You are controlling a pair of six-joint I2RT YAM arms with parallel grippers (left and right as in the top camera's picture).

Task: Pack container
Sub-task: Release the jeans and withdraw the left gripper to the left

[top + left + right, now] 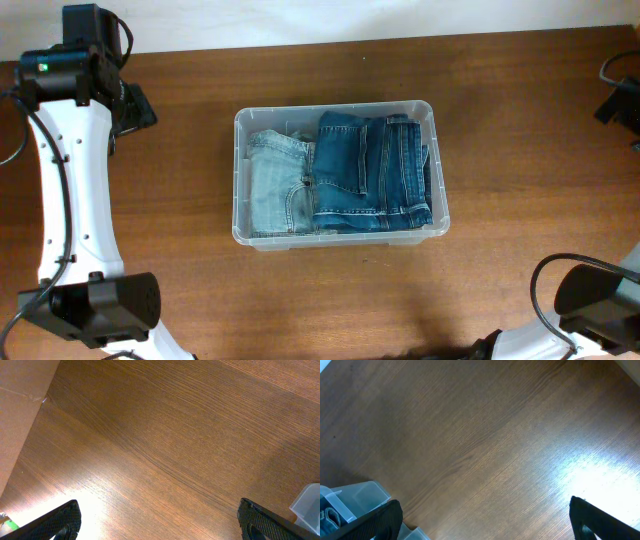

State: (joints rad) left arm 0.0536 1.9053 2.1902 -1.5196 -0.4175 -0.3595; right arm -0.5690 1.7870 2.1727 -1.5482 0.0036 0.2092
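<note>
The container [334, 106] is pictured at the middle of the wooden table [520, 180]. Light-wash jeans [275, 185] are folded at one end, and dark-wash jeans [370, 170] are laid beside and partly over them. The left gripper [159, 527] and right gripper [485, 527] are held well apart from the bin, at opposite sides. Each is spread wide, with nothing but bare wood between the fingers. Packing is judged to be at or near its close, as no loose garment is seen on the table. Any further item would have to be fetched from outside the views; otherwise only a rest pose is called for.
</note>
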